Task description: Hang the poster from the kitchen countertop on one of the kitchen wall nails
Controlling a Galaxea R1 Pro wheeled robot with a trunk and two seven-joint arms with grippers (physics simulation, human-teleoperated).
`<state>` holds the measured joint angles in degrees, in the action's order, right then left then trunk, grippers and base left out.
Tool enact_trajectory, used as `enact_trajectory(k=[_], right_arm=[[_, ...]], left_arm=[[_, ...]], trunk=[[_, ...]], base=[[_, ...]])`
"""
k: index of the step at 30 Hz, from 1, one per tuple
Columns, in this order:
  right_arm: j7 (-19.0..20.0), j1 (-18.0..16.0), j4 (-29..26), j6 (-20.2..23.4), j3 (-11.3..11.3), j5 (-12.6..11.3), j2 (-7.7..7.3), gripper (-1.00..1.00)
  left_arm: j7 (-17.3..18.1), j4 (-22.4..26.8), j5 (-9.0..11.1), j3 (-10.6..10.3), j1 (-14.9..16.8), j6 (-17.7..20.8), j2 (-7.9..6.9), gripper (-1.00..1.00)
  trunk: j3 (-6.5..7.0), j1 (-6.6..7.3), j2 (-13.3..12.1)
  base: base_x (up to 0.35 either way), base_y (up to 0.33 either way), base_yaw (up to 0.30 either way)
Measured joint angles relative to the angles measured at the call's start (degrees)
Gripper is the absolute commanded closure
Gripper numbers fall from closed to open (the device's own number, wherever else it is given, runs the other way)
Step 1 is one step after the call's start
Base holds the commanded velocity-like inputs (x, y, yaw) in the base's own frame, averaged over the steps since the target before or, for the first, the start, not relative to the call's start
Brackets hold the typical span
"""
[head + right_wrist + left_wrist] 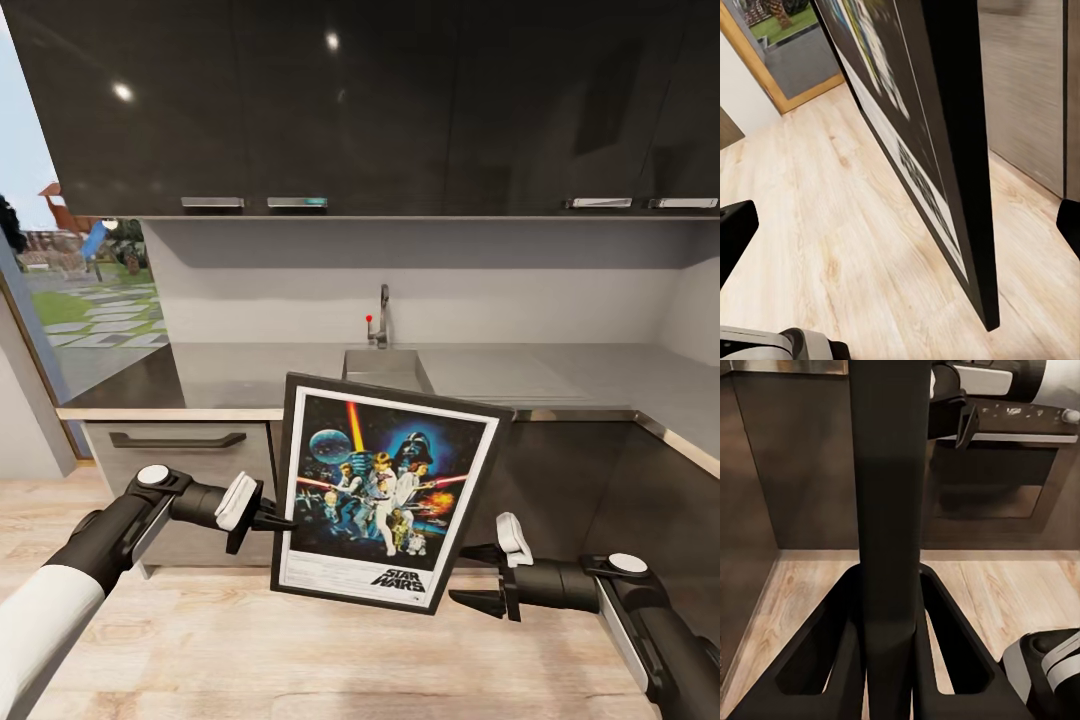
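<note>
Both my arms hold up near the poster point(385, 490), out in front of the countertop point(560, 375).
My left gripper point(272, 520) pinches its left edge; my right gripper point(478, 575) is spread wide, just beside it. One thin pinch could let the tilted poster swing or slip down.

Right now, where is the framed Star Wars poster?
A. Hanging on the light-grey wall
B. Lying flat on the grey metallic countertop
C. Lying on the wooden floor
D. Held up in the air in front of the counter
D: the black-framed Star Wars poster is off the grey metallic countertop, its edge clamped between the left gripper jaws.
</note>
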<state>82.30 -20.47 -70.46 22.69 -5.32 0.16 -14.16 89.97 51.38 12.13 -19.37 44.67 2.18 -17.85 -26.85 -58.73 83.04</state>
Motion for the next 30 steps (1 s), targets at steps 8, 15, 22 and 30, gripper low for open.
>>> enact_trajectory(k=[8,15,22,30], right_arm=[[-0.01,0.00,0.00,0.00,0.04,0.00,0.01,-1.00],[-0.06,-0.02,0.00,0.00,0.01,0.00,0.08,-1.00],[-0.08,-0.05,0.00,0.00,0.02,0.00,0.09,-1.00],[-0.09,-0.04,0.03,0.00,0.00,0.00,0.14,-1.00]], left_arm=[[0.00,0.04,0.00,-0.02,-0.01,0.00,0.00,1.00],[0.00,0.04,0.00,-0.06,0.00,0.00,0.00,1.00],[0.00,0.04,0.28,-0.16,0.00,0.00,0.00,1.00],[0.00,0.04,0.67,-1.06,0.00,0.00,0.00,1.00]], trunk=[[0.00,0.00,0.00],[0.00,0.00,0.00],[0.00,0.00,0.00],[0.00,0.00,0.00]], base=[[0.000,0.000,0.000],[0.000,0.000,0.000],[0.000,0.000,0.000],[0.000,0.000,0.000]])
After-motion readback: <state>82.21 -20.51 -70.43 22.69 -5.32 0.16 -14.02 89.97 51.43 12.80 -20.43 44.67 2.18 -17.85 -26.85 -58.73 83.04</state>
